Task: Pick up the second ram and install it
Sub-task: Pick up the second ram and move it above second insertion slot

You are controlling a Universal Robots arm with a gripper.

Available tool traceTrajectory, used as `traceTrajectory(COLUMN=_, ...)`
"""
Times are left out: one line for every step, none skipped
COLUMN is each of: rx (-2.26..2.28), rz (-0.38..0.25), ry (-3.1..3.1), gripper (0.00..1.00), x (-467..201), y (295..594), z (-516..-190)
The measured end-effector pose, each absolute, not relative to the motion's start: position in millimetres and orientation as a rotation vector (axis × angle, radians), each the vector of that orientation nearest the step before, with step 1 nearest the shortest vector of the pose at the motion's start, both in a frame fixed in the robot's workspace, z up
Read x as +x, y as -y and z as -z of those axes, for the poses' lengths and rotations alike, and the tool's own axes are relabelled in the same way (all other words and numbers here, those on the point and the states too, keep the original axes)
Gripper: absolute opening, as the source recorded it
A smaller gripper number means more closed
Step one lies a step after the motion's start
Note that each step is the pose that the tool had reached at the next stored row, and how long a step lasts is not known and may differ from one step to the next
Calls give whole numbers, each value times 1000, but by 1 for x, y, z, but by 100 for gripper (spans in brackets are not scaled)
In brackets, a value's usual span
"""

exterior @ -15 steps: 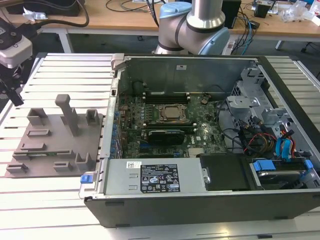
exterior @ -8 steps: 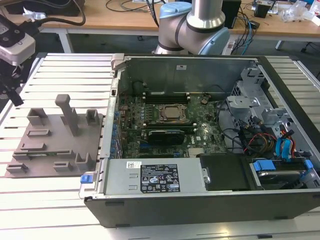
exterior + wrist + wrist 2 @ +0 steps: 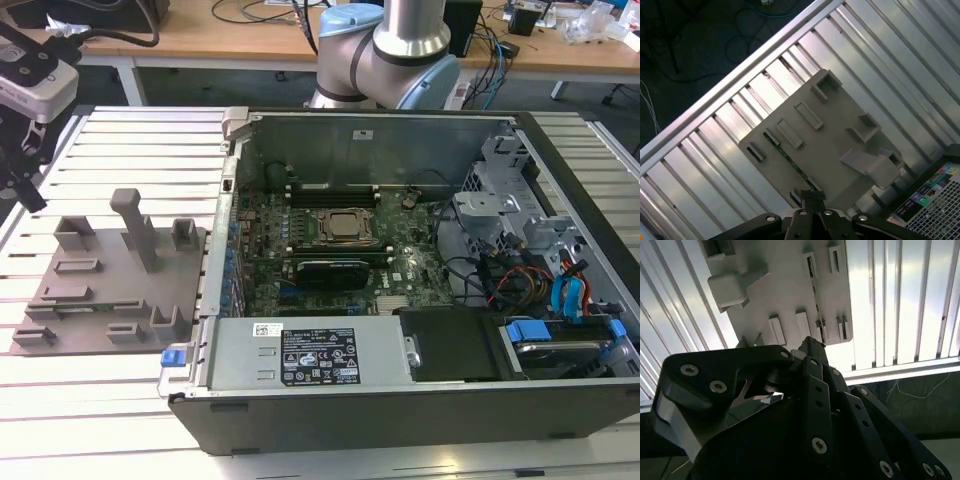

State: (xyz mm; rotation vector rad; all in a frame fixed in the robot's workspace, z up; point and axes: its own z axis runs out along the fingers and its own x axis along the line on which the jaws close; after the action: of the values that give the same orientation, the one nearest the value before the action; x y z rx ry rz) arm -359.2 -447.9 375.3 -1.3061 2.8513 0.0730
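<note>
The second ram is a thin green stick standing on edge in a slot of the grey fixture plate point(image 3: 110, 290). It shows in the first wrist view as the ram point(image 3: 790, 161) and in the second wrist view as the ram point(image 3: 816, 300). My gripper point(image 3: 813, 198) hangs above the plate's edge, apart from the ram, with its fingertips point(image 3: 810, 346) together and nothing between them. In the exterior view the gripper point(image 3: 33, 200) is at the far left, above and beyond the plate.
An open computer case point(image 3: 400, 400) lies to the exterior view's right of the plate, with motherboard, CPU socket point(image 3: 345, 227) and memory slots point(image 3: 330, 190) inside. A tall post point(image 3: 140, 225) and raised blocks stand on the plate. The table point(image 3: 130, 140) is ribbed metal.
</note>
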Motion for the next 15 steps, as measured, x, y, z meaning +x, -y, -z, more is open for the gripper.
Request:
traceTrajectory(rx=-1335, rz=-73, ry=-2838, gripper=10, x=-359, y=448, z=-375)
traceTrajectory(rx=-1364, rz=-73, ry=-2825, gripper=10, x=-359, y=448, z=-375)
traceTrajectory(rx=-1400, rz=-73, ry=-2808, gripper=10, x=-359, y=448, z=-375)
traceTrajectory(rx=-1430, rz=-73, ry=-2794, gripper=10, x=-359, y=448, z=-375)
traceTrajectory(rx=-1450, rz=-73, ry=-2784, gripper=10, x=-359, y=448, z=-375)
traceTrajectory(rx=-1466, rz=-73, ry=-2775, gripper=10, x=-359, y=448, z=-375)
traceTrajectory(rx=-1490, rz=-73, ry=-2763, gripper=10, x=-359, y=448, z=-375)
traceTrajectory(rx=-1507, rz=-73, ry=-2754, gripper=10, x=-359, y=448, z=-375)
traceTrajectory(rx=-1521, rz=-73, ry=-2747, gripper=10, x=-359, y=448, z=-375)
traceTrajectory(rx=-1538, rz=-73, ry=-2738, gripper=10, x=-359, y=448, z=-375)
traceTrajectory(rx=-1550, rz=-73, ry=-2731, gripper=10, x=-359, y=448, z=-375)
traceTrajectory(rx=-1565, rz=-73, ry=-2723, gripper=10, x=-359, y=448, z=-375)
traceTrajectory(rx=-1576, rz=-73, ry=-2716, gripper=10, x=-359, y=448, z=-375)
traceTrajectory(rx=-1593, rz=-73, ry=-2707, gripper=10, x=-359, y=448, z=-375)
traceTrajectory(rx=-1604, rz=-73, ry=-2701, gripper=10, x=-359, y=448, z=-375)
